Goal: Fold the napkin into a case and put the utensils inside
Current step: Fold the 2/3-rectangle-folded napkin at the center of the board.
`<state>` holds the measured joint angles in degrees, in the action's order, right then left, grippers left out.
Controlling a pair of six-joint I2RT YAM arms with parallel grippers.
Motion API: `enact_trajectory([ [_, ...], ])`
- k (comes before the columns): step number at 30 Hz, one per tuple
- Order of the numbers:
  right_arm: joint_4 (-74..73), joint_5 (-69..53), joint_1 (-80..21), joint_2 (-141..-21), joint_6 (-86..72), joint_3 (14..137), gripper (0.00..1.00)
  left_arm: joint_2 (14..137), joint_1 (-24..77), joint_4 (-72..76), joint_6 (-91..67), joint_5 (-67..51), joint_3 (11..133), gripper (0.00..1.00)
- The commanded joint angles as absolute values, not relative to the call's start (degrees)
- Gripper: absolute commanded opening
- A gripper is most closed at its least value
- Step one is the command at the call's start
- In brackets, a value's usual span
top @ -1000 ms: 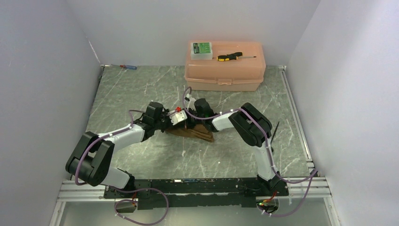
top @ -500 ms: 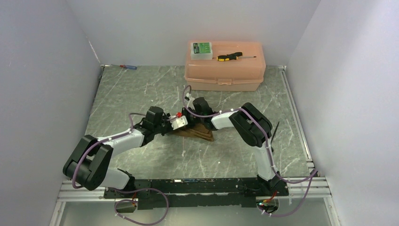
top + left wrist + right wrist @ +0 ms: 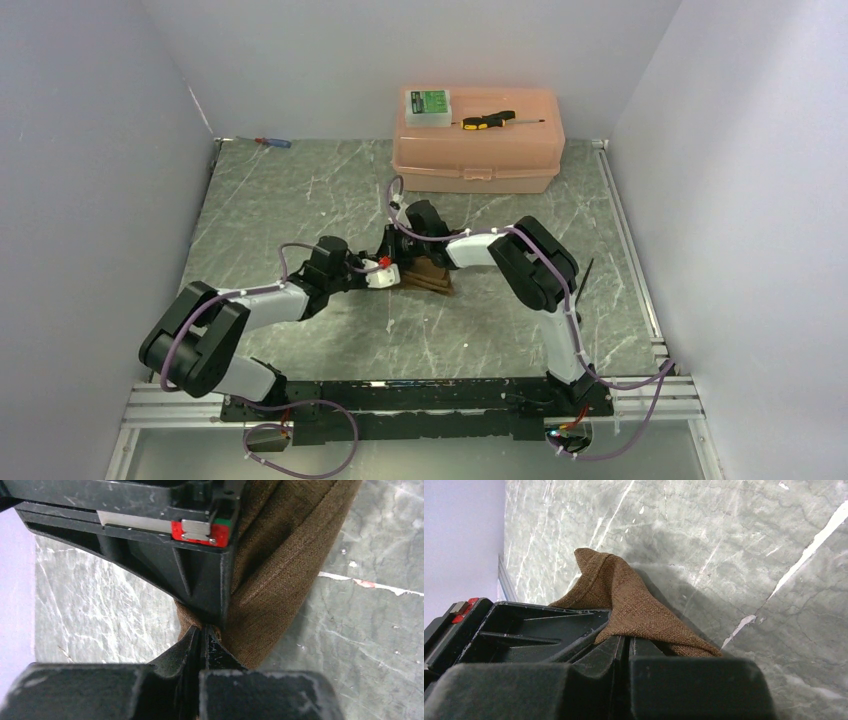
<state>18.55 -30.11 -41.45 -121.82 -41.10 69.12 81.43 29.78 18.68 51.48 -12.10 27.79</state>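
Cloth seen from above: the napkin (image 3: 428,278) lies mid-table (image 3: 300,200) as a small, bunched brown heap, with the pink box (image 3: 478,150) at its twelve o'clock. The left gripper (image 3: 396,279) meets it from nine o'clock and the right gripper (image 3: 408,262) from one.

Left wrist view: the fingers (image 3: 192,645) are clenched on a corner of the coarse weave. The rest of the napkin runs off toward one o'clock with a soft fold line.

Right wrist view: these fingers (image 3: 609,652) are pinched tight on another edge, and the napkin rises to a limp peak at eleven o'clock.

It looks light and floppy, so it will likely sag rather than keep a crease. Corners and edges are the best places to hold it, kept taut between both grippers.
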Motion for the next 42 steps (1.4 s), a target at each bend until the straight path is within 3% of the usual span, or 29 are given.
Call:
enact_trajectory([
  [1, 22.9, -35.5, -41.7, -122.6, -44.3, 73.3, 0.0, 82.4, 30.5, 22.2, 57.2, -14.1, 26.1, 0.07],
  [12, 22.2, -40.8, -39.8, -130.0, -43.0, 78.1, 0.0, 83.0, 30.6, 22.7, 60.2, -14.0, 25.3, 0.07],
  [21, 20.5, -39.6, -38.8, -134.9, -40.6, 73.7, 0.0, 82.8, 29.2, 15.6, 45.9, -6.0, 34.6, 0.07],
  [28, 20.2, -39.1, -38.7, -134.4, -39.7, 72.2, 0.0, 81.8, 29.1, 9.1, 42.2, -7.5, 37.2, 0.18],
  [36, 20.1, -39.4, -38.6, -134.3, -39.5, 72.2, 0.0, 81.1, 29.1, 3.3, 39.3, -8.0, 41.1, 0.23],
  [38, 20.4, -39.5, -38.5, -134.3, -39.8, 71.9, 0.0, 80.4, 29.1, 2.0, 38.7, -8.5, 42.1, 0.28],
  [40, 20.5, -39.6, -38.5, -134.4, -39.9, 71.8, 0.0, 80.1, 29.2, 0.5, 38.8, -9.2, 42.9, 0.46],
  [42, 20.7, -39.7, -38.5, -134.5, -40.1, 71.9, 0.0, 80.0, 29.3, -0.6, 39.3, -9.3, 43.2, 0.56],
])
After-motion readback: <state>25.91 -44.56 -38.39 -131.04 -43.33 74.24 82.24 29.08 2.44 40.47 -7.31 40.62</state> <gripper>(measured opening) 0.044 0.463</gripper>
